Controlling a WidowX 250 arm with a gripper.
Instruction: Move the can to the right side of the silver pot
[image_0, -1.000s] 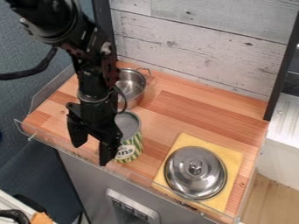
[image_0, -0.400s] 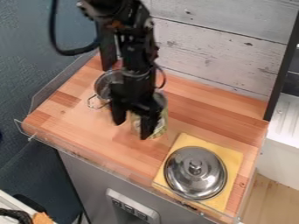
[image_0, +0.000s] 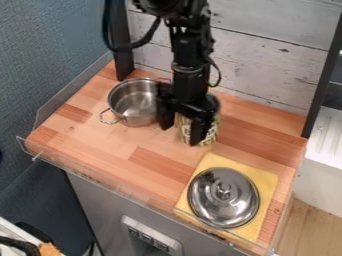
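Silver and round, the pot (image_0: 137, 107) sits on the wood tabletop (image_0: 90, 137) in the camera view, its open top facing up. One wire handle (image_0: 110, 116) sticks out at the front left of the pot. The can (image_0: 211, 132), with green on its label, stands up to the right of the pot and a bit nearer the front. The black tool (image_0: 180, 134) hangs down just right of the pot. It is wide, with its two fingers apart. One finger is by the side of the pot, and the other is in front of the can and hides some of it. I can't tell if the tool touches the can. To the front right of the pot, well apart from it, a shiny lid (image_0: 224, 200) with a knob on top lies on a yellow cloth (image_0: 266, 181).
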